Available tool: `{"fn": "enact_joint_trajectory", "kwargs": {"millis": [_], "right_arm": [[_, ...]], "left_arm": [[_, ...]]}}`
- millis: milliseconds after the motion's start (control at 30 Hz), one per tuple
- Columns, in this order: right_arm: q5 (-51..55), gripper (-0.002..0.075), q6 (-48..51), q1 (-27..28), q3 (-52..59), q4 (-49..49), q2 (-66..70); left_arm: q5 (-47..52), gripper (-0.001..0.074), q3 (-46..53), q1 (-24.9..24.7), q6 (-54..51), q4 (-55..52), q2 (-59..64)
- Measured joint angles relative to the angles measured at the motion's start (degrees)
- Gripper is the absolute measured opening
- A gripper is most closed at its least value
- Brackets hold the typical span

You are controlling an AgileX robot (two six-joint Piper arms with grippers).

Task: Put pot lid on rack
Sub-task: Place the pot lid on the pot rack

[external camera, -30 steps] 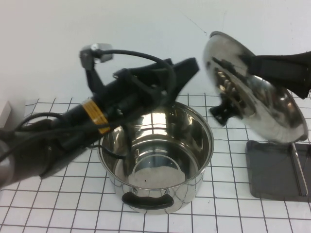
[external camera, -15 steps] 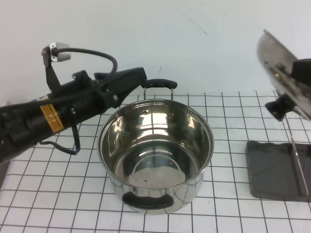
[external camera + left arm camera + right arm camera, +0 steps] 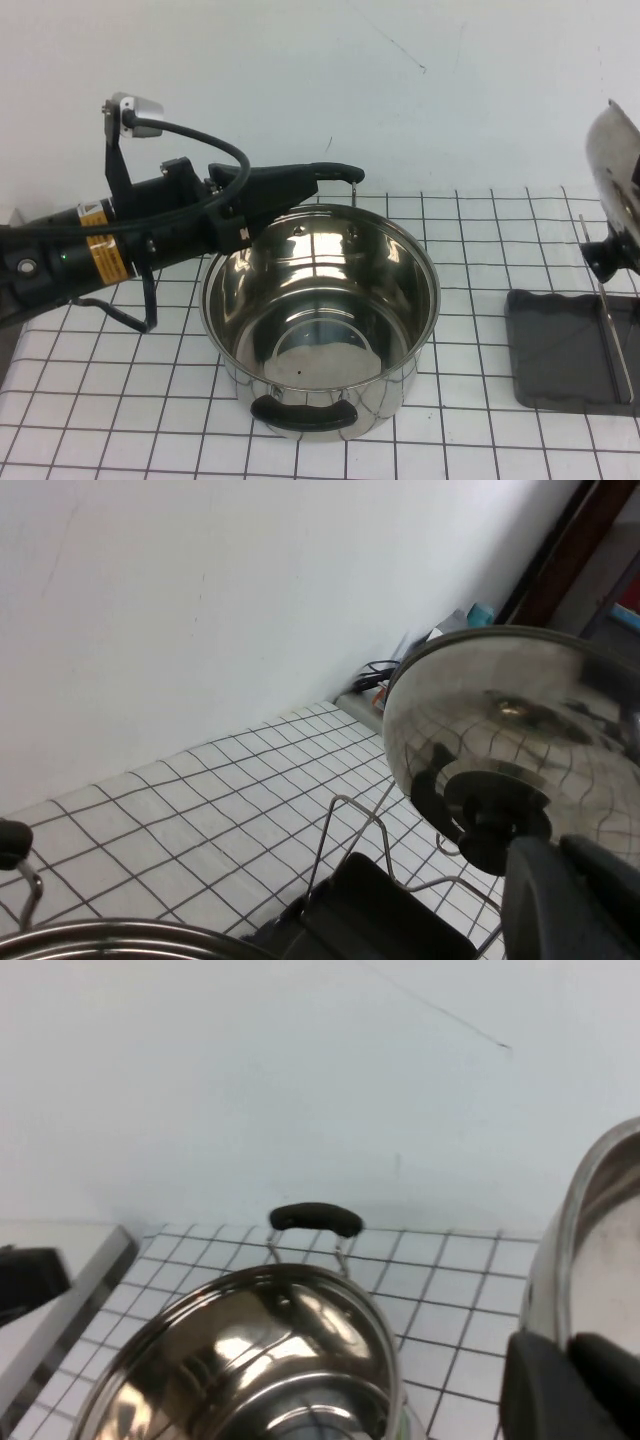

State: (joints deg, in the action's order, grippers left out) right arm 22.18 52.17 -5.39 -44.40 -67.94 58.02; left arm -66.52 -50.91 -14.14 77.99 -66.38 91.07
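Note:
The pot lid, shiny steel with a black knob, is tilted on edge at the far right, above the rack. The rack is a dark grey tray with thin wire bars. My right gripper is shut on the lid's rim and is almost wholly out of the high view. My left gripper is shut and empty over the pot's far rim, near its back handle. The left wrist view shows the lid, its knob, the rack's wires and my left gripper.
The steel pot with two black handles stands open mid-table on the gridded white mat. The wall is close behind it. The pot also shows in the right wrist view. A bare strip of mat lies between pot and rack.
The lid has moved right and down toward the rack, now partly out of the high view. My left arm has come down a little, to the pot's back handle.

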Motion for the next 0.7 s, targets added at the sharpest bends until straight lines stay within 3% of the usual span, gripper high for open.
{"fn": "enact_joint_trajectory", "kwargs": {"millis": [433, 700], "right_arm": [[-8.24, 0.0025, 13.22, 0.00, 2.54, -19.81, 0.52], [-7.26, 0.0025, 14.59, 0.00, 2.54, -24.16, 4.87]], "left_arm": [[0.00, -0.0001, 0.00, 0.00, -0.02, -0.38, 0.00], [0.00, -0.0001, 0.00, 0.00, 0.53, -2.21, -0.02]]}}
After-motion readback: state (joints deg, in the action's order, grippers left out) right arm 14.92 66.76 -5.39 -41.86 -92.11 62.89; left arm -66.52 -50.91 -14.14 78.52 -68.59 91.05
